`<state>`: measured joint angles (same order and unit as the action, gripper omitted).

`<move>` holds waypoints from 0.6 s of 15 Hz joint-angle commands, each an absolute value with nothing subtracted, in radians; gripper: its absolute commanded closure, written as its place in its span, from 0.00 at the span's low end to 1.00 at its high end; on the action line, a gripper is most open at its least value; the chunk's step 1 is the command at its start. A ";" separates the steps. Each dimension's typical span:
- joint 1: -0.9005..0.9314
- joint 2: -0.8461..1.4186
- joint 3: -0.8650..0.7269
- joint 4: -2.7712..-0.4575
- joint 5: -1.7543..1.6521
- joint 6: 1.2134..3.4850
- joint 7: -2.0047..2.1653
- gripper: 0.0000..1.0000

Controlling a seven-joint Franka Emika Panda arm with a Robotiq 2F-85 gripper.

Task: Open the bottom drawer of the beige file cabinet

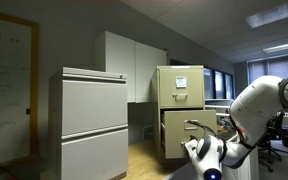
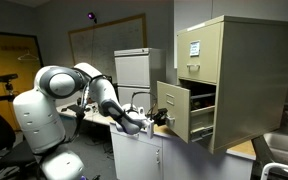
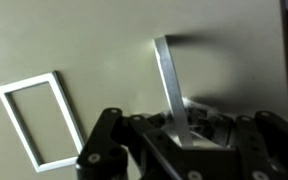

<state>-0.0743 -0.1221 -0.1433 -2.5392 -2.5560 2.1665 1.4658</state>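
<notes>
- Beige cabinet (image 2: 249, 80) stands tall, with white sheets (image 2: 196, 45) on its upper front.
- Bottom drawer (image 2: 174, 108) is pulled well out of the cabinet in both exterior views, its dark inside showing.
- Claw (image 3: 182, 128) is clenched on the handle (image 3: 170, 80), a slim metal bar standing off the drawer front.
- Label frame (image 3: 39, 120) sits beside the handle, apart from it.
- Arm (image 2: 99, 92) reaches across to the drawer.
- Grey cabinet (image 1: 94, 125) is nearby, both drawers closed.
</notes>
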 commanded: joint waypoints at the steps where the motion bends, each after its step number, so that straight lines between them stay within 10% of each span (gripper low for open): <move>1: -0.076 -0.098 -0.154 -2.665 -2.496 2.128 1.580 0.98; 9: -0.042 -0.109 -0.139 -2.741 -2.499 1.983 1.826 0.97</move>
